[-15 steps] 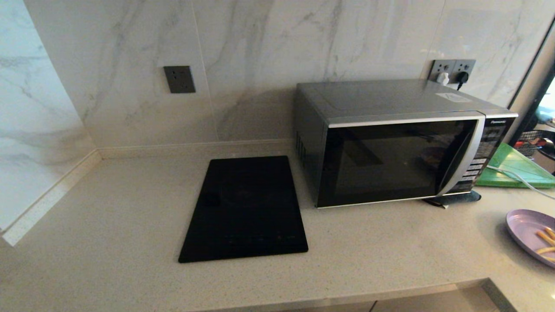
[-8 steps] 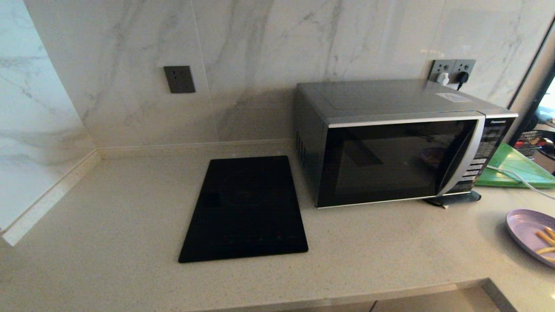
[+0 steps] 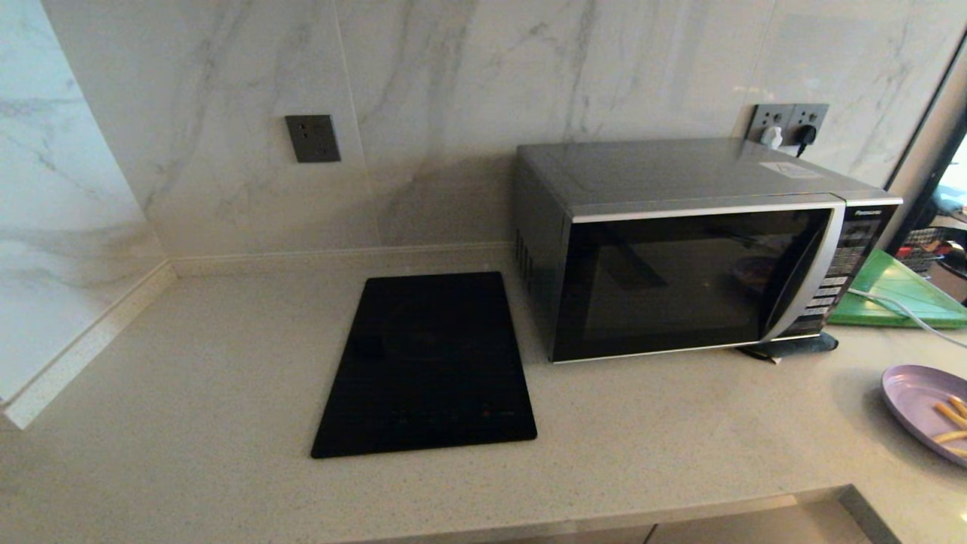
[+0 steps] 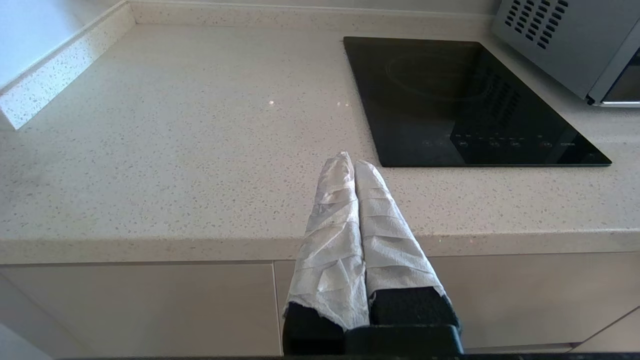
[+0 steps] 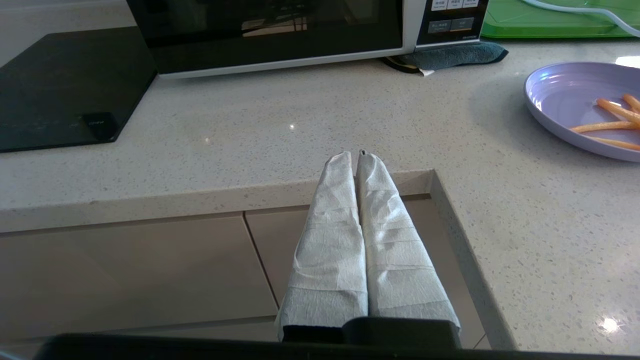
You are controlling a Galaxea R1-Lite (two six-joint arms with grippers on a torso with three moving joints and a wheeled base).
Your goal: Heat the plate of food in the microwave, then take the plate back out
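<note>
The microwave (image 3: 687,249) stands shut at the counter's (image 3: 227,378) back edge. The plate of food (image 3: 925,412) lies at its right edge. Left gripper (image 4: 348,161) and right gripper (image 5: 354,156) hang off the front edge, fingers pressed together.

Microwave (image 3: 680,249) door closed; bare counter (image 3: 642,423) fronting it.

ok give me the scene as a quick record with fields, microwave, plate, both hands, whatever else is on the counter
microwave: on the counter, door closed
plate of food: on the counter to the microwave's right, front; a few orange sticks on it
left hand: shut, holding nothing, at the counter's front edge near the cooktop
right hand: shut, holding nothing, at the counter's edge
green board: right of the microwave
dark cloth: under the microwave's front right corner
</note>
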